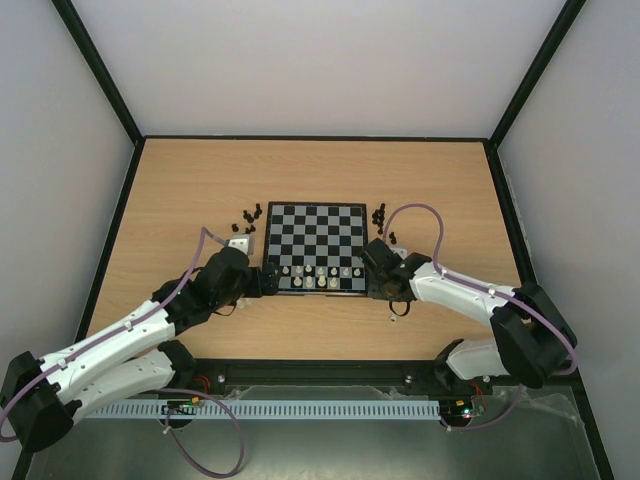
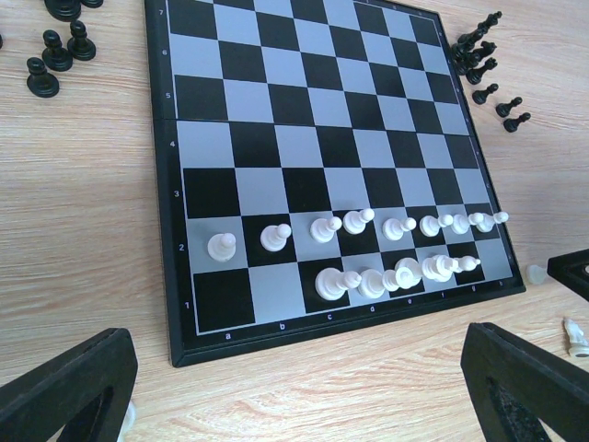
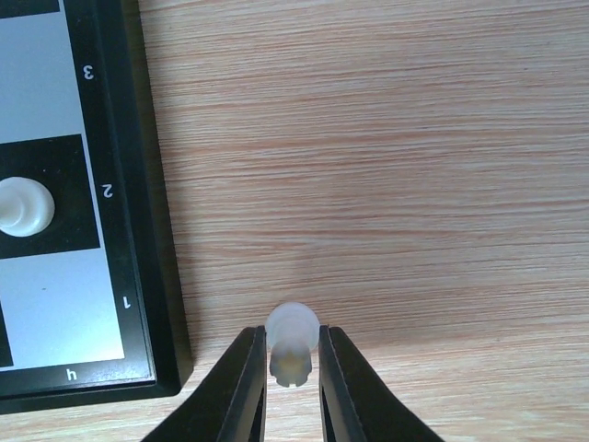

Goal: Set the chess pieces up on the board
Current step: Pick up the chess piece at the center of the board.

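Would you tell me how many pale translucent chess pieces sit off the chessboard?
3. One pale piece is between the right gripper's fingers, beside the black-and-grey chessboard's h1 corner; another pale piece lies tipped on the wooden table nearby, and a third is by the left gripper. More may be hidden.

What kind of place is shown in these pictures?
Probably a robot test cell in a lab: a wooden table boxed in by plain white walls on a black frame, two arms bolted at its near edge, and a board with pieces.

The right claw (image 3: 293, 354) pinches a pale piece (image 3: 293, 324) on the wooden table (image 3: 396, 184), just beside the board (image 3: 147, 230).
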You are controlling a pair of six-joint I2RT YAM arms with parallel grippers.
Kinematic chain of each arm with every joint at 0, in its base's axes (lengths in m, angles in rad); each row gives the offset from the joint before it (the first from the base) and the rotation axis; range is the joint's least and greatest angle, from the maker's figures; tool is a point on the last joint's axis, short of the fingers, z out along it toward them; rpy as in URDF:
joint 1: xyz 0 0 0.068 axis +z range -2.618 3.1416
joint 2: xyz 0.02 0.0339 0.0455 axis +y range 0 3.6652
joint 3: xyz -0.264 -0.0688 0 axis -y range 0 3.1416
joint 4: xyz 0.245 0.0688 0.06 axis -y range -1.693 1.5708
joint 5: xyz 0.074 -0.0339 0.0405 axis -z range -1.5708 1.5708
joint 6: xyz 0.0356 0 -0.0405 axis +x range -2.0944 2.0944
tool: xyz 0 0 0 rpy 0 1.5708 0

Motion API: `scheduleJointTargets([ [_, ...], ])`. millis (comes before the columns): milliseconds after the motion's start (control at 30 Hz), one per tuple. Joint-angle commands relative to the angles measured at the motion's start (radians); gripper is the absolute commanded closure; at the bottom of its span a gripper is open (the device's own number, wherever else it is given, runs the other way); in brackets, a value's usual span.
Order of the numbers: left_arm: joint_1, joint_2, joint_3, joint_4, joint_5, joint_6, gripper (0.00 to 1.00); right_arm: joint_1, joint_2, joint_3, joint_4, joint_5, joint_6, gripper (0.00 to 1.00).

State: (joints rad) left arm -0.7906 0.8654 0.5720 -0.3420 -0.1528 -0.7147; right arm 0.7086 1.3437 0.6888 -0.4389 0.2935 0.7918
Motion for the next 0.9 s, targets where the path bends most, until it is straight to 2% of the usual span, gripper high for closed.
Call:
scheduleJointTargets([
  [0,0.009,-0.001,-0.005,0.014,0.001,-0.001,0.01,-0.009,0.010,-0.022,-0.008,-0.005,-0.013,0.83],
  [433,0.011,0.008,0.000,0.013,-0.002,-0.003,0.00,-0.010,0.013,-0.008,-0.013,0.000,-0.028,0.93],
  [867,0.024,0.019,0.012,0.005,-0.010,-0.003,0.01,0.026,-0.050,0.092,-0.107,-0.033,-0.058,0.94],
])
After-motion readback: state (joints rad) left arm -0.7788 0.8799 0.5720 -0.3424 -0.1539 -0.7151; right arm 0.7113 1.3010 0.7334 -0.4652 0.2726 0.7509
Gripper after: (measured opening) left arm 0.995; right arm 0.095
